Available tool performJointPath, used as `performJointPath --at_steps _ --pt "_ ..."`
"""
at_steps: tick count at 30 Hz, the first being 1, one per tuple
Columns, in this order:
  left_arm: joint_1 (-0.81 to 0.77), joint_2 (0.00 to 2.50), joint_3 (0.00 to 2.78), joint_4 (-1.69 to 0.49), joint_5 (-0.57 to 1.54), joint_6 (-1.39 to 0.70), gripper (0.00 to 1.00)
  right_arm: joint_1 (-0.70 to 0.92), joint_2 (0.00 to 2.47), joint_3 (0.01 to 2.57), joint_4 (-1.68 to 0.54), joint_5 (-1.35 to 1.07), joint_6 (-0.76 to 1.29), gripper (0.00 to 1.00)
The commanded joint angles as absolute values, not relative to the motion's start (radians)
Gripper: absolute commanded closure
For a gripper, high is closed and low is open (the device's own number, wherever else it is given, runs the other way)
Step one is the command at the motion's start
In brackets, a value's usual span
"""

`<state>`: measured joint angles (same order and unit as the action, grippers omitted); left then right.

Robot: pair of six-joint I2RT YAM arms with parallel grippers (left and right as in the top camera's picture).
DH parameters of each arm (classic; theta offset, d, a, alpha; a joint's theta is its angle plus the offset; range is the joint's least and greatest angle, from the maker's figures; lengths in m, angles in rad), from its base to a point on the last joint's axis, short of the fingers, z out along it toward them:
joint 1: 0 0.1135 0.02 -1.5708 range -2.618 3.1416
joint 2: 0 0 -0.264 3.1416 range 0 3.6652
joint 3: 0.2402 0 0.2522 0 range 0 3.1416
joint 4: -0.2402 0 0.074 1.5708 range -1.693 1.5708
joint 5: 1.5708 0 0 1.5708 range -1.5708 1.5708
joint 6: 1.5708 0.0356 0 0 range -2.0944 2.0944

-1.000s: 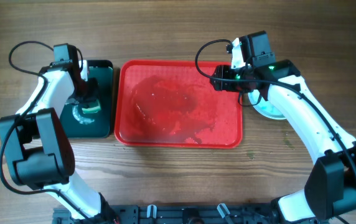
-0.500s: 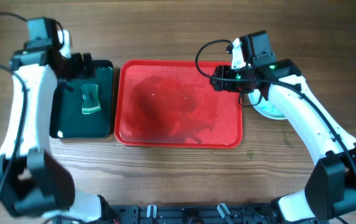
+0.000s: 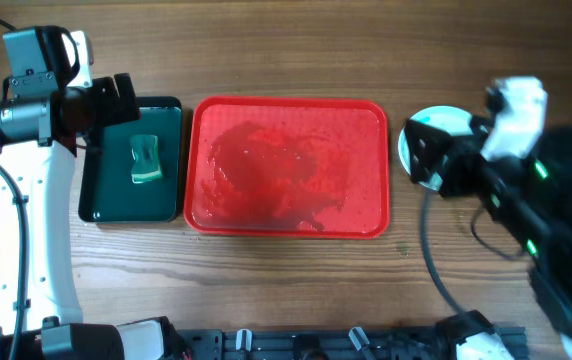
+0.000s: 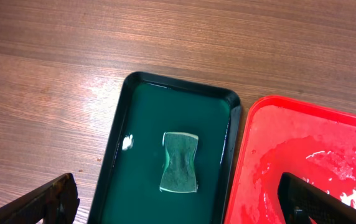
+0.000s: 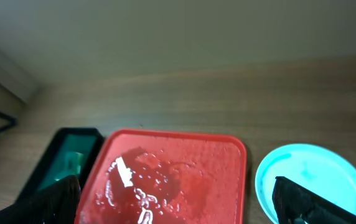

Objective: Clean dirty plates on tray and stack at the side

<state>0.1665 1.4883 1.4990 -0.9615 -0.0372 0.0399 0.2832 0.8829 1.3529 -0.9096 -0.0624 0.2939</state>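
The red tray (image 3: 286, 215) lies mid-table, wet and streaked, with no plates on it; it also shows as the tray (image 4: 302, 155) and the tray (image 5: 228, 155). A pale turquoise plate (image 3: 428, 128) rests on the wood just right of it, seen too as the plate (image 5: 309, 177); whether others lie under it I cannot tell. My right gripper (image 3: 436, 160) hangs open and blurred over that plate, its jaws (image 5: 178, 208) wide with nothing between. My left gripper (image 3: 109, 100) is open above the far left corner of the black tray, holding nothing (image 4: 178, 211).
A small black tray (image 3: 101, 195) stands left of the red one, with a green sponge (image 3: 146, 158) lying loose in it, seen also as the sponge (image 4: 180, 162). Bare wooden table surrounds both trays. The right arm fills the right edge.
The left gripper opened, let go of the sponge in the black tray, and lifted away to the upper left. The right gripper opened fully and rose and moved right, over the plate.
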Motion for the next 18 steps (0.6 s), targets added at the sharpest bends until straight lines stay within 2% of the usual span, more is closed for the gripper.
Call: performJointPath --at_steps 1,5,10,12,15,18 --pt "0.166 1.488 1.505 -0.959 -0.043 0.037 0.0 0.282 0.781 1.368 -0.969 -0.071 0.292 0.0" --pt "0.166 1.488 1.505 -0.959 -0.043 0.037 0.0 0.282 0.724 1.368 -1.115 0.037 0.289 0.0" --pt "0.166 1.488 1.505 -0.959 -0.043 0.037 0.0 0.282 0.723 1.314 -1.048 0.167 0.27 0.0" --pt "0.166 1.488 1.505 -0.959 -0.043 0.037 0.0 0.248 0.705 1.205 -0.885 0.117 0.148 0.0" --pt "0.166 1.488 1.505 -0.959 -0.043 0.037 0.0 0.142 0.636 0.977 -0.616 -0.078 -0.028 0.0" --pt "0.166 1.488 1.505 -0.959 -0.043 0.037 0.0 0.052 0.512 0.749 -0.397 -0.241 -0.072 0.0"
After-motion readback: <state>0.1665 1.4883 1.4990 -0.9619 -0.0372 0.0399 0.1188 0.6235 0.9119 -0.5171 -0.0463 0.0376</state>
